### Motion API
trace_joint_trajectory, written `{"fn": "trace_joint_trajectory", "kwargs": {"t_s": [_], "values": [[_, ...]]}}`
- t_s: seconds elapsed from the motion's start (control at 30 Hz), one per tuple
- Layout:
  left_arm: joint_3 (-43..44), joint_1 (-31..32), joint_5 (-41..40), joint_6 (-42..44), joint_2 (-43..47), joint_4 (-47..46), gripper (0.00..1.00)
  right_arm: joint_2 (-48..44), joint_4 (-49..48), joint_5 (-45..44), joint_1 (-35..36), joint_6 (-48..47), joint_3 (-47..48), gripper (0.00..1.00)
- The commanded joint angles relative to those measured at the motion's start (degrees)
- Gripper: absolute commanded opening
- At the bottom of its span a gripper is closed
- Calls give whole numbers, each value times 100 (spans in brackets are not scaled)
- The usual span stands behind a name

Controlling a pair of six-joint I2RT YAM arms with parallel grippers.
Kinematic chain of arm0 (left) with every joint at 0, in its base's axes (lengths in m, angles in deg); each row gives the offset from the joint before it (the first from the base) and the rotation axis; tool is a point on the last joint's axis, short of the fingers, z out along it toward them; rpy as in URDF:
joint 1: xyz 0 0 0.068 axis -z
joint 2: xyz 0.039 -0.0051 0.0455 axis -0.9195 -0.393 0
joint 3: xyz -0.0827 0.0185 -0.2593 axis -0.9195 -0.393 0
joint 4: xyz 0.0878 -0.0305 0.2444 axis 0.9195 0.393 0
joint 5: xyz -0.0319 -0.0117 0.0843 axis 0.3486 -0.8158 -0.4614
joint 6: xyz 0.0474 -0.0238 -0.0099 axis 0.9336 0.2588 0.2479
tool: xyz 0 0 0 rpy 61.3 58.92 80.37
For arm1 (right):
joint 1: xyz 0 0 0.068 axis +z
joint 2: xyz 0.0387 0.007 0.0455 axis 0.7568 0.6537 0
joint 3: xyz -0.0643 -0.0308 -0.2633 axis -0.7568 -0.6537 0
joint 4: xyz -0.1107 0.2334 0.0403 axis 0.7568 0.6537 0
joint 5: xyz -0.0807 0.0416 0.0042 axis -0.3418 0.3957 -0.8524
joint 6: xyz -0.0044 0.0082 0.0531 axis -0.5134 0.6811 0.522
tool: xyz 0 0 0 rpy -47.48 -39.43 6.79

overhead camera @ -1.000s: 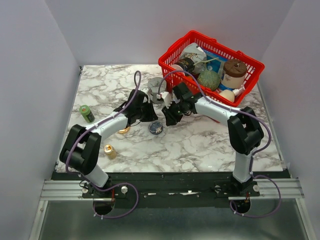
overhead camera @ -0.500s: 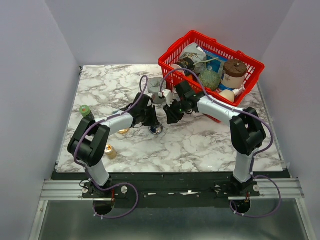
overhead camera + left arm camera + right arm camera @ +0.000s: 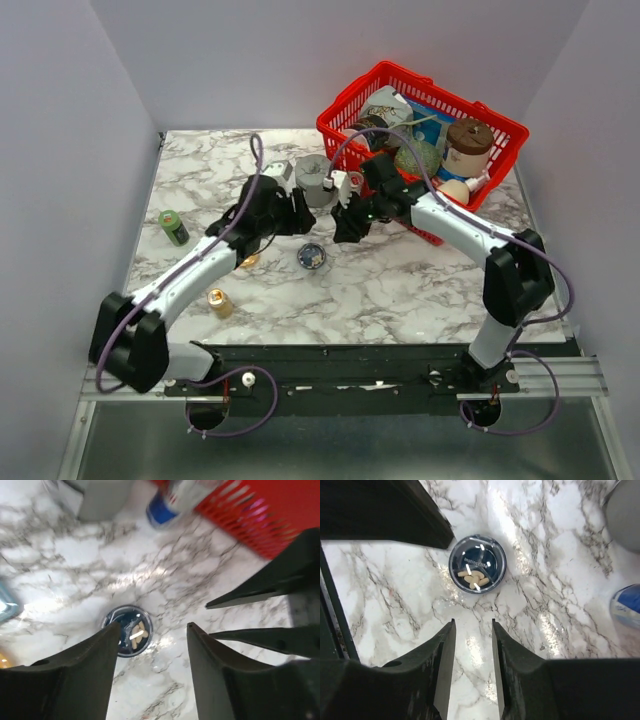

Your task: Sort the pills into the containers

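The dark blue container (image 3: pixel 311 256) lies on the marble and holds several tan pills (image 3: pixel 474 578). In the left wrist view it (image 3: pixel 127 636) shows just past my left fingertip, which covers its edge. My left gripper (image 3: pixel 154 626) hangs above it, open, with nothing held between the fingers. My right gripper (image 3: pixel 473 621) hovers just short of the same dish (image 3: pixel 477 571), its jaws a little apart and empty. From above, the left gripper (image 3: pixel 300 218) and the right gripper (image 3: pixel 343 228) face each other over the dish. The orange container (image 3: pixel 248 261) peeks out under my left arm.
A red wire basket (image 3: pixel 500 130) full of items stands at the back right. A grey notched round block (image 3: pixel 313 180) sits behind the grippers, with a blue and white object (image 3: pixel 160 510) beside it. A green bottle (image 3: pixel 174 227) and a small gold bottle (image 3: pixel 219 302) stand at the left.
My left gripper has opened and pulled up and back from the blue dish; the left arm has swung out leftwards. The right gripper's jaws have parted slightly.
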Motion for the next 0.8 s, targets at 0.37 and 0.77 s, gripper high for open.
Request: {"fn": "trace_joint_trajectory", "kwargs": {"t_s": [0.37, 0.77], "values": [[-34, -417, -1079, 954, 3828, 691, 99, -3220, -632, -679, -398, 370, -158, 100], [610, -425, -586, 1192, 4066, 1634, 99, -3951, -447, -2613, -495, 2447, 467, 100]]}}
